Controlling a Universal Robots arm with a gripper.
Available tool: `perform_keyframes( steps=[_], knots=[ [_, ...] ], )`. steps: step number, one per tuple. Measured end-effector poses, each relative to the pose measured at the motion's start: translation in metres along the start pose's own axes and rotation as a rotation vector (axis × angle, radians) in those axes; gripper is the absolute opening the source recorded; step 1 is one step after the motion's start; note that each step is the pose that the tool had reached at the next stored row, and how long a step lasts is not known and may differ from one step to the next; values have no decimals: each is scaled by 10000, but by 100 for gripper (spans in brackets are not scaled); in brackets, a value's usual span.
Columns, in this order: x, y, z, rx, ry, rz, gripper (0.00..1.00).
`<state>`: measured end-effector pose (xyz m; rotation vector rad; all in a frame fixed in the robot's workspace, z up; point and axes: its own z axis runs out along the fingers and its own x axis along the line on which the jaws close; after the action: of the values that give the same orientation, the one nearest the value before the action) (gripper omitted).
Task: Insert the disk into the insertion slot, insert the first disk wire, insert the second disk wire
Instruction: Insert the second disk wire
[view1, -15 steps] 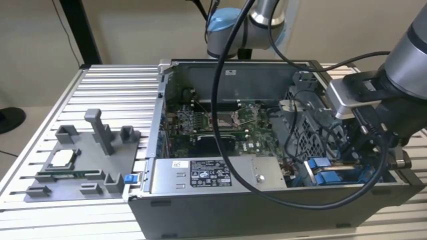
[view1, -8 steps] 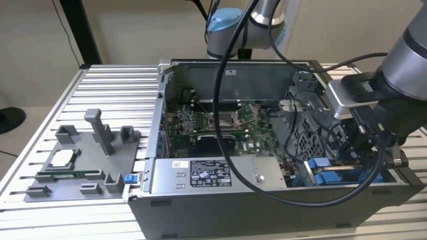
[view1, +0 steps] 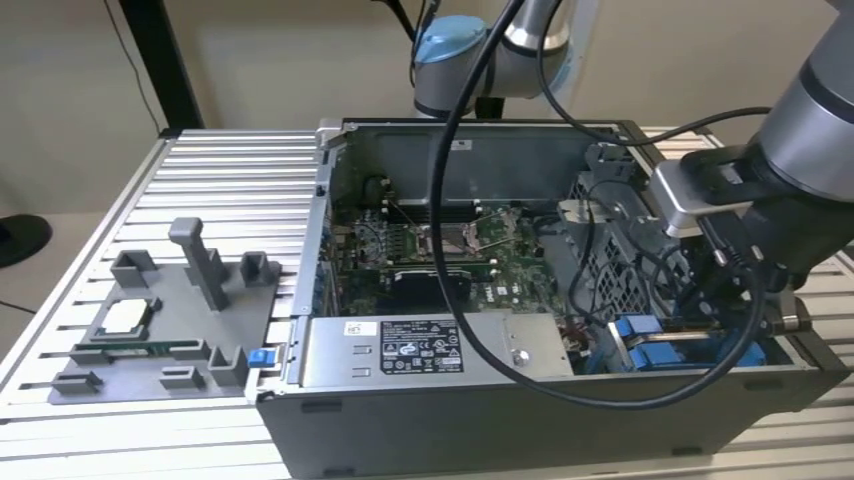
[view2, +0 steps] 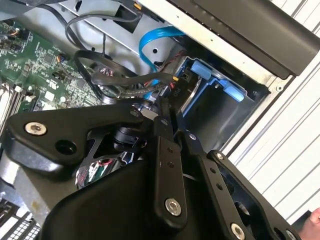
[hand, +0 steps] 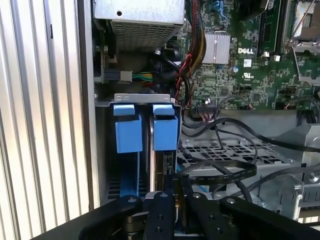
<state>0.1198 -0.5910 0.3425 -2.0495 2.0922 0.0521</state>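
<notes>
Gripper (hand: 176, 200) is down in the front corner of the case (view1: 534, 420), right over the insertion slot (hand: 145, 100). In the exterior view that's about 4 o'clock from the motherboard (view1: 427, 260), just past the power-supply box (view1: 427, 350).

Disk (hand: 156, 165) looks already seated on edge in the bay. The 2 blue carrier tabs (hand: 145, 127) stand side by side at the slot mouth, and the blue frame (view2: 220, 85) shows in the second wrist view.

Claw: in both wrist views the fingers look pinched nearly together, at most a thin gap. They seem to be at the disk's top edge or a flat black cable (hand: 220, 172) next to it; can't tell which, or whether anything is actually gripped.

My read: this is the wire stage.
- Line the connector up square to the drive's port before any push.
- Keep the loose black cables (view2: 110, 75) and the blue data cable (view2: 155, 40) from snagging the fingers.
- Push straight along the port axis; a cocked plug will jam.
</notes>
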Motion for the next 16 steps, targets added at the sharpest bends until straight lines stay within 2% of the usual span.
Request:
perform_keyframes(
  steps=[16],
  knots=[
    [37, 1, 16, -4, 0, 0, 0]
  ],
)
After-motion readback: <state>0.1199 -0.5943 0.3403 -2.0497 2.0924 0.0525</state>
